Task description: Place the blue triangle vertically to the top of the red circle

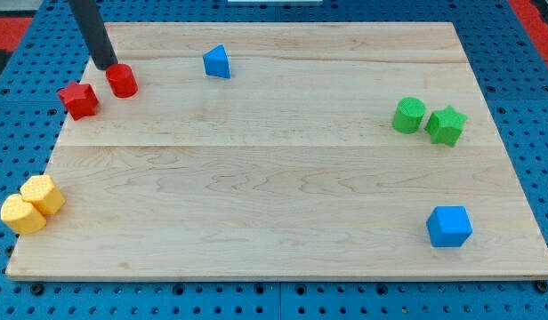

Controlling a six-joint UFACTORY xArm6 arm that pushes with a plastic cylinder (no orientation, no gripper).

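The blue triangle (pixel 217 62) sits near the view's top, left of centre. The red circle (pixel 122 80) is a short cylinder to its left and slightly lower. My tip (pixel 105 65) is at the end of the dark rod that comes in from the top left; it rests just up and left of the red circle, touching or nearly touching it. The blue triangle is about a hundred pixels to the right of the tip.
A red star-shaped block (pixel 78 100) lies just left of the red circle. Two yellow blocks (pixel 31 205) sit at the board's left edge. A green cylinder (pixel 409 116) and green star (pixel 446 125) are at the right. A blue cube (pixel 449 226) is at the bottom right.
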